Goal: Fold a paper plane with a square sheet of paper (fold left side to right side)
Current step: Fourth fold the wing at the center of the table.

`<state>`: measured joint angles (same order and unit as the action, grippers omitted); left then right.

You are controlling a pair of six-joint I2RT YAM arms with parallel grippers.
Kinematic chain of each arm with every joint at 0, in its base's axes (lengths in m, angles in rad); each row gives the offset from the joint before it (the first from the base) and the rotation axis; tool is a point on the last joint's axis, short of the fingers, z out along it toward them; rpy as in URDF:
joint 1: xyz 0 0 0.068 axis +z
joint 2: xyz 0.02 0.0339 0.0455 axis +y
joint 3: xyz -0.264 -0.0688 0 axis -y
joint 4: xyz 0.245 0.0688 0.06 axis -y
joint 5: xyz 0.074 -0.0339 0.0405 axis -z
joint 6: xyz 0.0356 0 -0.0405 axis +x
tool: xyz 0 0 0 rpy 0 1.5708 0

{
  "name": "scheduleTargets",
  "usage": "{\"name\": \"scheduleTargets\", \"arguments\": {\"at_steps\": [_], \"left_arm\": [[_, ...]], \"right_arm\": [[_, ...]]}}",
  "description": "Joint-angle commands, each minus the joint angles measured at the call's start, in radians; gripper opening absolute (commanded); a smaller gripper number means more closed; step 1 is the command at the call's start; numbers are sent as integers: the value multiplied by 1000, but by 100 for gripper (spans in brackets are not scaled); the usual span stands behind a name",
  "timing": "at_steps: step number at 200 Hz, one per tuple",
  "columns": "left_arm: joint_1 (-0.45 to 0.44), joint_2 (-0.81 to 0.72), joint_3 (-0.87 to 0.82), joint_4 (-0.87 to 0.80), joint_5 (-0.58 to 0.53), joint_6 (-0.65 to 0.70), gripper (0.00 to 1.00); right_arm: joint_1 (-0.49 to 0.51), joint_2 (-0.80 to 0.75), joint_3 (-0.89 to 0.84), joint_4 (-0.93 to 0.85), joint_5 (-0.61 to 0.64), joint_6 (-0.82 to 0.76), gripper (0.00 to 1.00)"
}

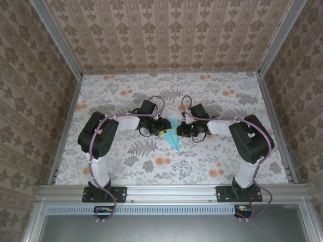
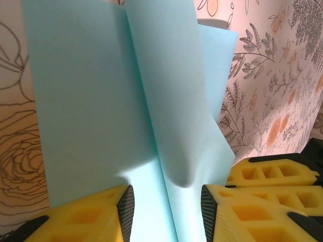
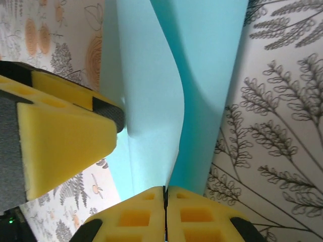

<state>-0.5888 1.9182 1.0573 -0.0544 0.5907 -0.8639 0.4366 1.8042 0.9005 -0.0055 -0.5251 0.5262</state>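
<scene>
The cyan-blue paper plane (image 1: 173, 139) lies mid-table as a narrow pointed shape between both grippers. My left gripper (image 1: 160, 131) is open. In the left wrist view its gripper (image 2: 166, 210) has black pads standing apart either side of the centre crease, over the paper (image 2: 96, 101), nothing pinched. One flap of the paper (image 3: 151, 80) rises and curves up from the table. My right gripper (image 3: 165, 192) is shut on that flap's edge, which runs into the seam between its yellow fingers. The right gripper (image 1: 185, 130) sits just right of the paper.
The floral tabletop (image 1: 151, 166) lies all round the paper, walled by patterned panels and a metal rail (image 1: 171, 190) at the near edge. The two grippers are very close: a left finger (image 3: 60, 141) crowds the right wrist view, and right fingers (image 2: 270, 174) show in the left one.
</scene>
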Motion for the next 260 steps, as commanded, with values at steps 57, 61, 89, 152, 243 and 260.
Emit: {"name": "scheduleTargets", "arguments": {"at_steps": [57,61,89,152,243,260], "left_arm": [[-4,22,15,-65,-34,13,43],[-5,21,14,-65,-34,12,43],[-5,22,15,-64,-34,13,43],[-6,27,16,-66,-33,14,43],[-8,27,16,-65,-34,12,43],[-8,28,17,-65,-34,12,43]], "right_arm": [[1,32,47,-72,60,-63,8],[1,33,47,-72,61,-63,8],[1,43,51,-73,63,-63,8],[4,58,55,-73,59,-64,8],[10,5,40,-63,56,-58,7],[10,-12,40,-68,54,-60,8]]}}
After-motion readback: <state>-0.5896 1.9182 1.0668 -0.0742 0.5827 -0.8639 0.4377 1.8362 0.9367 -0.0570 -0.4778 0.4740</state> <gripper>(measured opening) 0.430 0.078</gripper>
